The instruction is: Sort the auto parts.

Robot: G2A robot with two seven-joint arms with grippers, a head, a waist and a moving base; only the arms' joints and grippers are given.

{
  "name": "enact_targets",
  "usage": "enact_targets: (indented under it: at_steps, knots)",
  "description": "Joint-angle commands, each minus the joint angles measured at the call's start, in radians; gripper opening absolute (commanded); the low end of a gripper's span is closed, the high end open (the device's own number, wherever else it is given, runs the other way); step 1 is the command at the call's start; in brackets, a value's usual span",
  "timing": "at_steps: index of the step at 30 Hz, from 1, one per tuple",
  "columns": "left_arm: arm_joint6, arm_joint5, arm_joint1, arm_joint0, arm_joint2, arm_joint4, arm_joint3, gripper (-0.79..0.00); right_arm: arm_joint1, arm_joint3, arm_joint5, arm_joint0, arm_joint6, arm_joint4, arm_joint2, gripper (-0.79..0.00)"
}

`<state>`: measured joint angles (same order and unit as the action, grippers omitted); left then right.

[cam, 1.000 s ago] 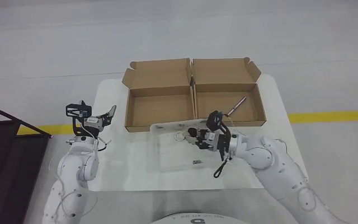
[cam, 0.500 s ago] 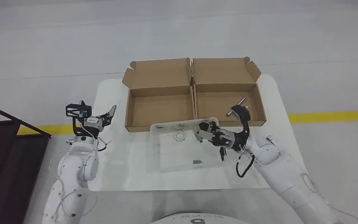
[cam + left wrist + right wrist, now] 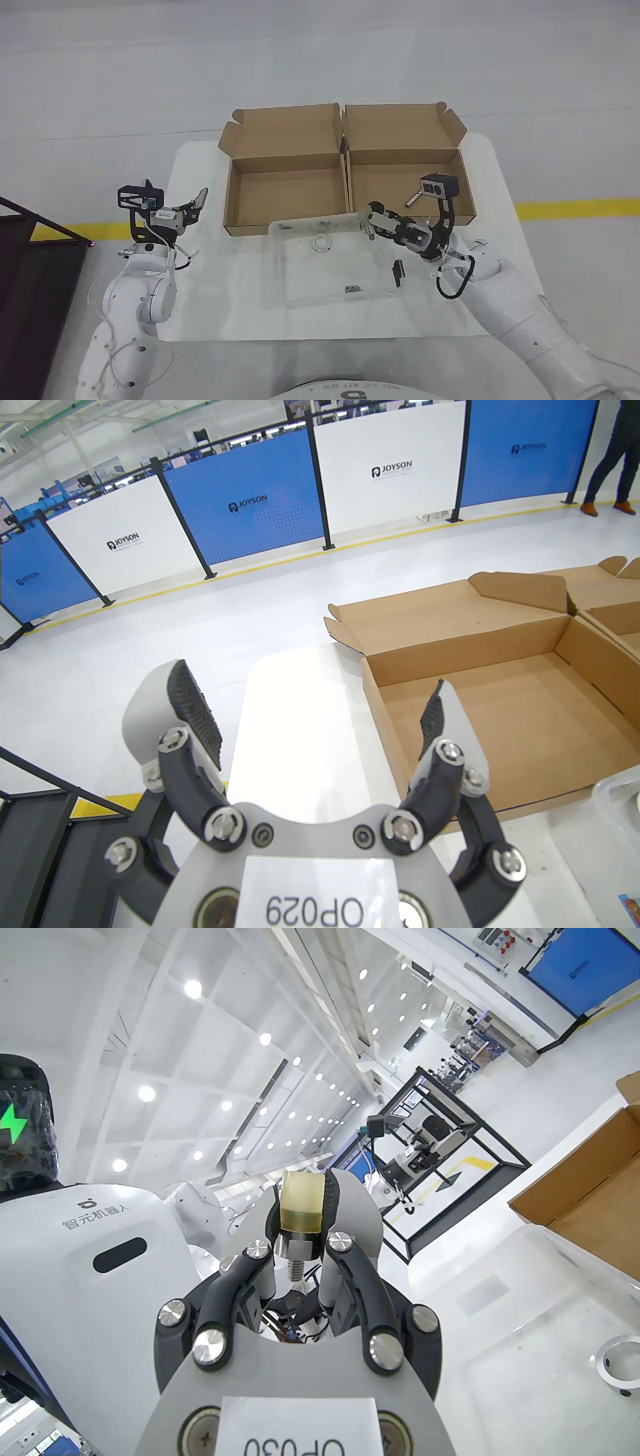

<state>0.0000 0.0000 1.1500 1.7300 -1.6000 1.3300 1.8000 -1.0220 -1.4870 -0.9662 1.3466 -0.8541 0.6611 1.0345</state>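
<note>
My right gripper (image 3: pixel 301 1208) is shut on a yellowish rubber bumper with a threaded metal stud (image 3: pixel 300 1215). In the top view that gripper (image 3: pixel 369 217) hangs over the far right corner of the clear plastic tray (image 3: pixel 300 285), just short of the right cardboard box (image 3: pixel 400 185). In the tray lie a metal ring (image 3: pixel 321 242) (image 3: pixel 617 1365), a small grey part (image 3: pixel 352 289) and a black part (image 3: pixel 398 272). My left gripper (image 3: pixel 310 695) (image 3: pixel 190 205) is open and holds nothing, raised at the table's left side beside the left cardboard box (image 3: pixel 285 195) (image 3: pixel 500 700).
Both boxes stand open side by side at the back of the white table (image 3: pixel 220 300), flaps up. A thin metal rod (image 3: pixel 411 199) lies in the right box, partly behind my right wrist. A black rack (image 3: pixel 25 260) stands off the table's left edge.
My right gripper has come up out of the tray with the bumper and swung right and back toward the right box, its wrist turning over. The left arm has not moved.
</note>
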Motion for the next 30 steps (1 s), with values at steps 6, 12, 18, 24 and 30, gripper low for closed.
enact_targets:
  at_steps: [6,12,18,24,30]
  knots:
    - [0.000,0.000,0.000,0.000,0.000,0.000,0.000,0.000,-0.005,-0.059,0.009,0.009,0.075,-0.086,0.018,-0.785]
    - [0.000,0.000,0.000,0.000,0.000,0.000,0.000,0.000,-0.016,-0.212,0.043,0.043,0.185,-0.153,0.013,-0.785]
    - [0.000,0.000,0.000,0.000,0.000,0.000,0.000,0.000,-0.022,-0.269,0.099,0.031,0.209,-0.175,0.015,-0.785]
    - [0.000,0.000,0.000,0.000,0.000,0.000,0.000,0.000,-0.030,-0.271,0.126,0.013,0.228,-0.202,0.007,-0.785]
    - [0.000,0.000,0.000,0.000,0.000,0.000,0.000,0.000,-0.038,-0.245,0.159,0.001,0.275,-0.241,0.017,-0.785]
